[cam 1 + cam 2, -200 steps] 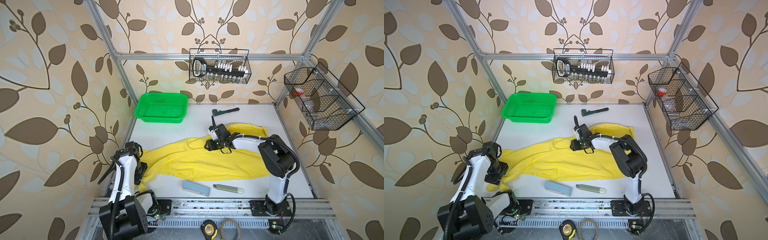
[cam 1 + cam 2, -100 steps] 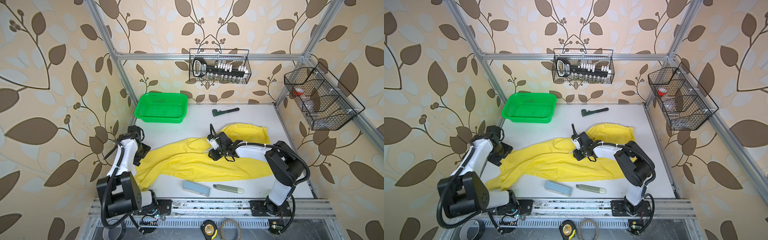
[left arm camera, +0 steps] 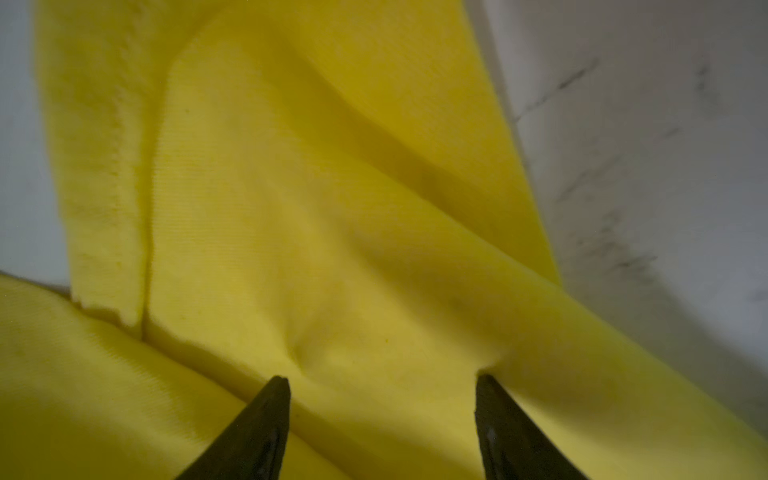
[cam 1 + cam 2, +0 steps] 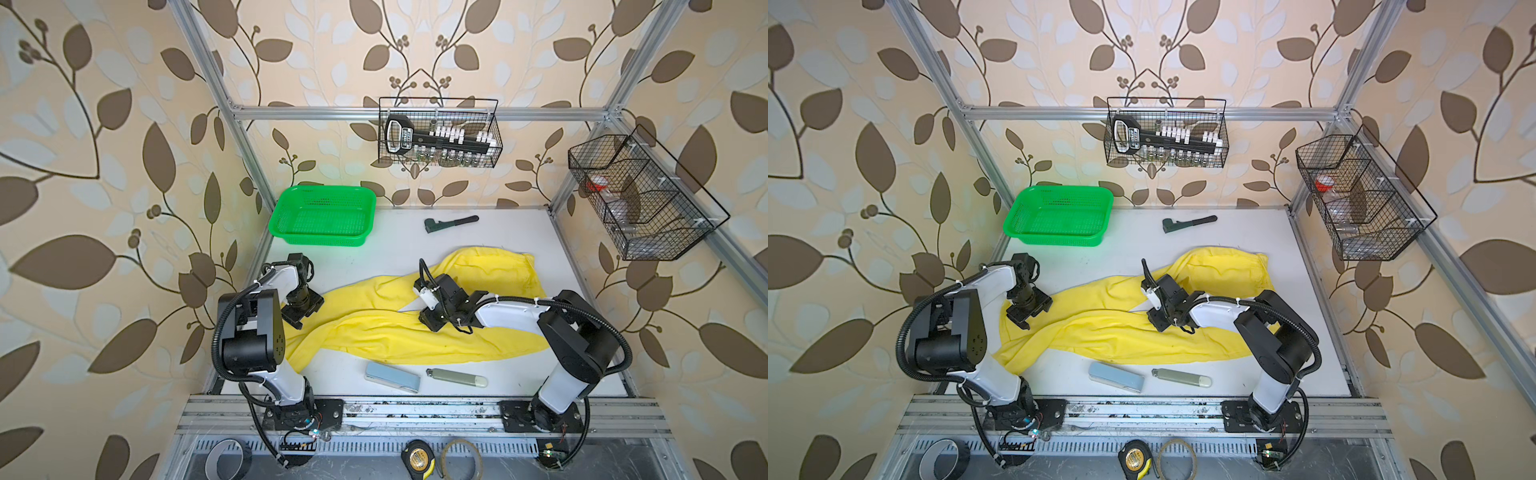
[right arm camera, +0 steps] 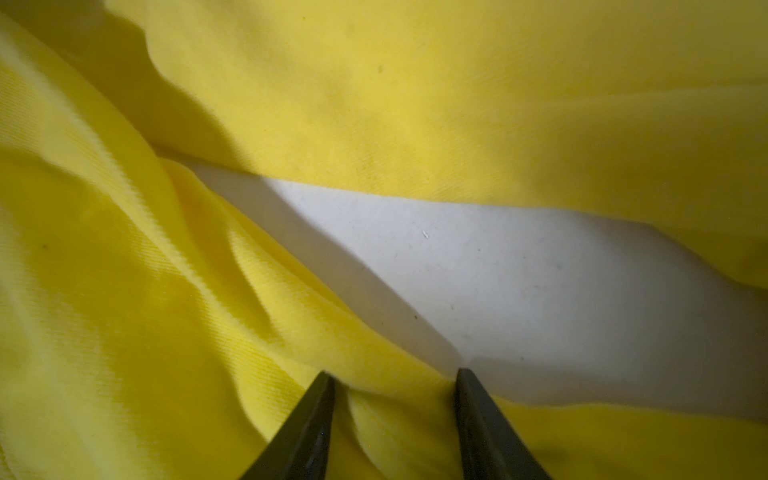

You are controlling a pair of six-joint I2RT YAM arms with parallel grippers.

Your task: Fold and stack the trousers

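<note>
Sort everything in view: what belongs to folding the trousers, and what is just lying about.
Job in hand: trousers, left claw, right claw.
Lying about: green basket, wrench, blue case, grey-green tube, tape measure.

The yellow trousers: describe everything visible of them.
The trousers are bright yellow soft cloth, unfolded and wrinkled, lying across the white table from left to right. Toward the right they split into two parts, with a wedge of bare table between. A stitched band shows near the left end. The left end effector presses its spread tips into that end. The right end effector straddles a ridge of cloth beside the wedge.
</note>
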